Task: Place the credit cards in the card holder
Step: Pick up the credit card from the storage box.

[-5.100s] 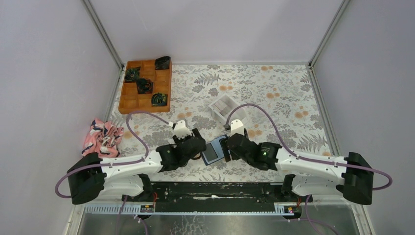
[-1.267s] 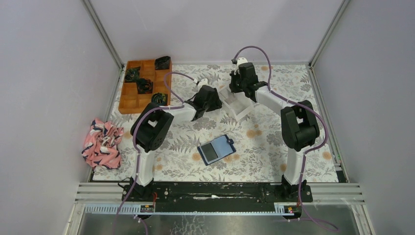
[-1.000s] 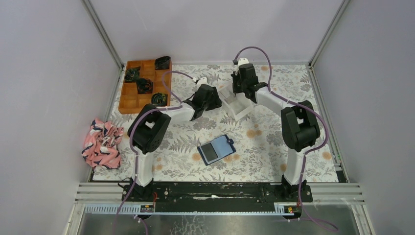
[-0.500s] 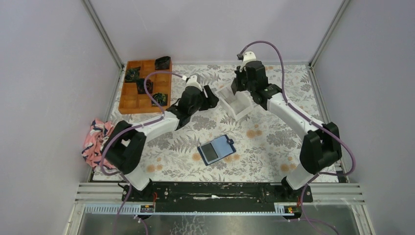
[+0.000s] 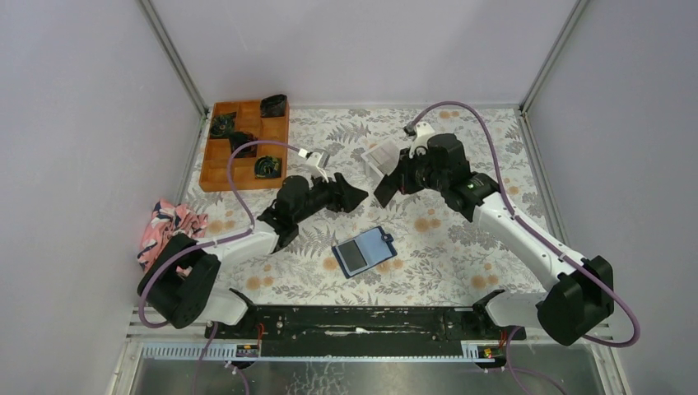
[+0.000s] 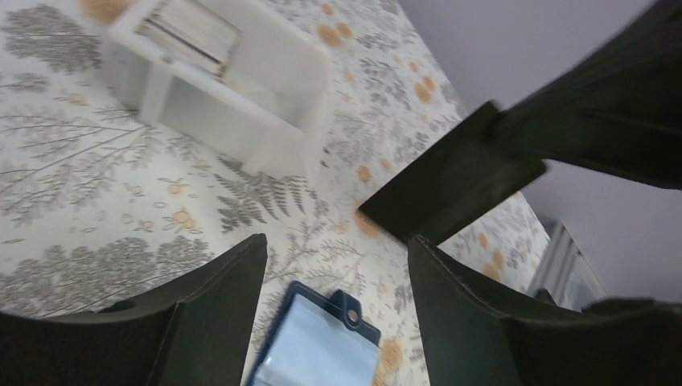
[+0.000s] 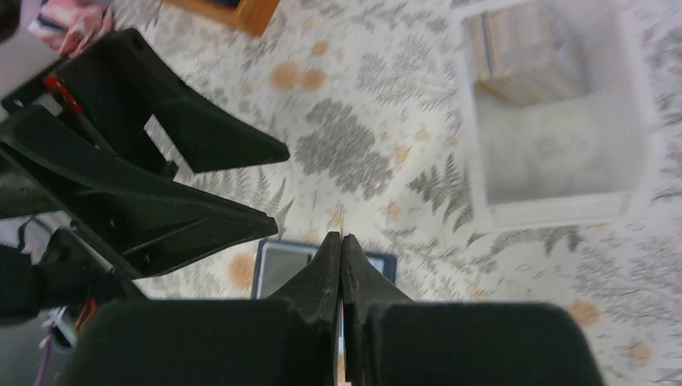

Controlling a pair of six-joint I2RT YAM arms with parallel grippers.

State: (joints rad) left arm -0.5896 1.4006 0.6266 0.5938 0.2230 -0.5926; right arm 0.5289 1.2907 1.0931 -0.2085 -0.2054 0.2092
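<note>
Okay, so my right claw (image 7: 341, 238) is clenched tight on one card (image 7: 341, 217). I see the card's broad dark face poking past the tips, up in the air between the white box (image 5: 380, 154) and the card holder (image 5: 365, 251). The holder lies flat on the desk (image 5: 461, 247), pale side up, closer to the arm bases than either claw. My left claw (image 6: 335, 245) is spread wide with nothing in it, hovering just beside the right one, and the holder shows in the gap between its fingers. I'd guess the card is light, stiff and slick, so pinching one short end is the way to go, leaving most of it free to slide into a slot. The holder looks soft and light enough to skate off unless the left claw pins it. The rest of the cards (image 7: 527, 52) sit stacked in one half of the box. The orange tray (image 5: 216, 169) and pink cloth (image 5: 171, 232) are well off to the left, so the only real crowding is the two claws being so close together.
</note>
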